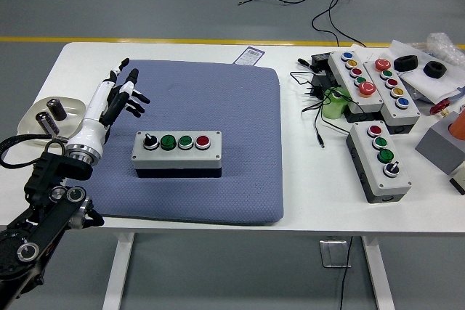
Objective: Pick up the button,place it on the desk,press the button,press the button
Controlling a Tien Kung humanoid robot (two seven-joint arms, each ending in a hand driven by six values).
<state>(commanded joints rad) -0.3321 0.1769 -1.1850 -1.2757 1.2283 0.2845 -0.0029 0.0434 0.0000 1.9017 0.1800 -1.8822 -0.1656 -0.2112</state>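
Observation:
A grey button box (176, 152) lies on the blue mat (218, 99), carrying a black knob, two green buttons and a red button in a row. My left hand (120, 92), white with black fingertips, hovers up and to the left of the box over the mat's left part. Its fingers are spread and hold nothing. The hand is clear of the box. My right arm is out of sight.
A beige dish (33, 123) with small cylinders sits at the table's left edge, close to my forearm. On the right stand three more button boxes (381, 160), a green object (336, 104), cables (314, 92) and black rings (434, 69).

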